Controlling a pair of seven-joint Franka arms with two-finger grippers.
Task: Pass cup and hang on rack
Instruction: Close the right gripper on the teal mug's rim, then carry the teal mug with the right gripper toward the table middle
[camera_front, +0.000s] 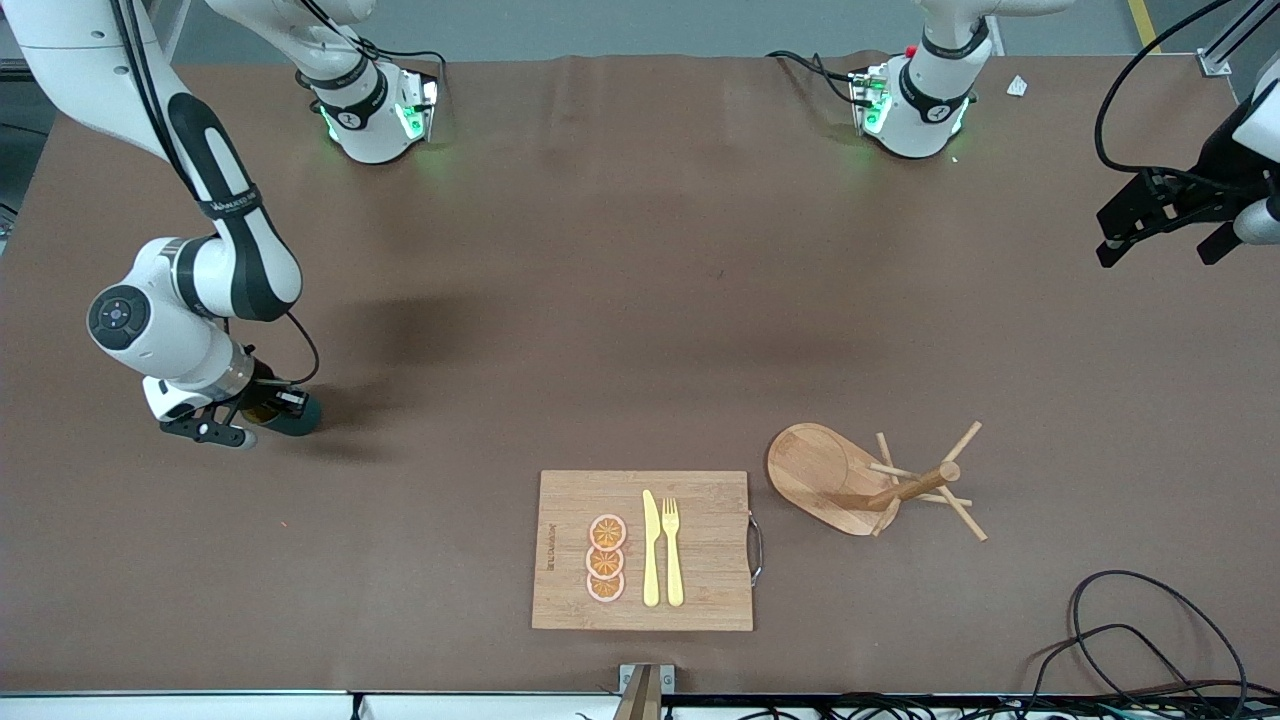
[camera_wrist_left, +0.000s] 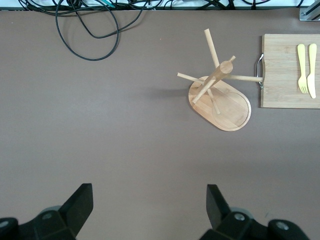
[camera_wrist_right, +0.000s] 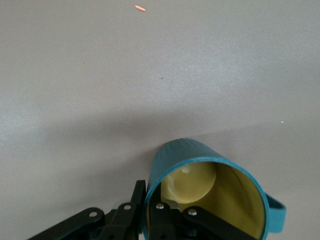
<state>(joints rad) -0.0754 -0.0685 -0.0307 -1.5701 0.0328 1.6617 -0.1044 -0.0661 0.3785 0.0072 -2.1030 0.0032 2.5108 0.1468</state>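
The cup (camera_wrist_right: 200, 170), dark teal outside and mustard-yellow inside, stands upright on the brown table near the right arm's end (camera_front: 296, 412). My right gripper (camera_wrist_right: 149, 210) is shut on the cup's rim, one finger inside and one outside; the handle (camera_wrist_right: 276, 215) sticks out to the side. In the front view that gripper (camera_front: 250, 412) sits low at the cup. The rack (camera_front: 880, 485) (camera_wrist_left: 220, 95), a light wooden mug tree, stands toward the left arm's end beside the cutting board. My left gripper (camera_wrist_left: 150, 207) (camera_front: 1165, 225) hangs open and waits over the table's edge.
A wooden cutting board (camera_front: 570, 600) carries orange slices (camera_front: 606, 558), a yellow knife (camera_front: 651, 550) and a yellow fork (camera_front: 672, 550), nearer the front camera than the cup. Black cables (camera_front: 1140, 640) lie by the table's front corner at the left arm's end.
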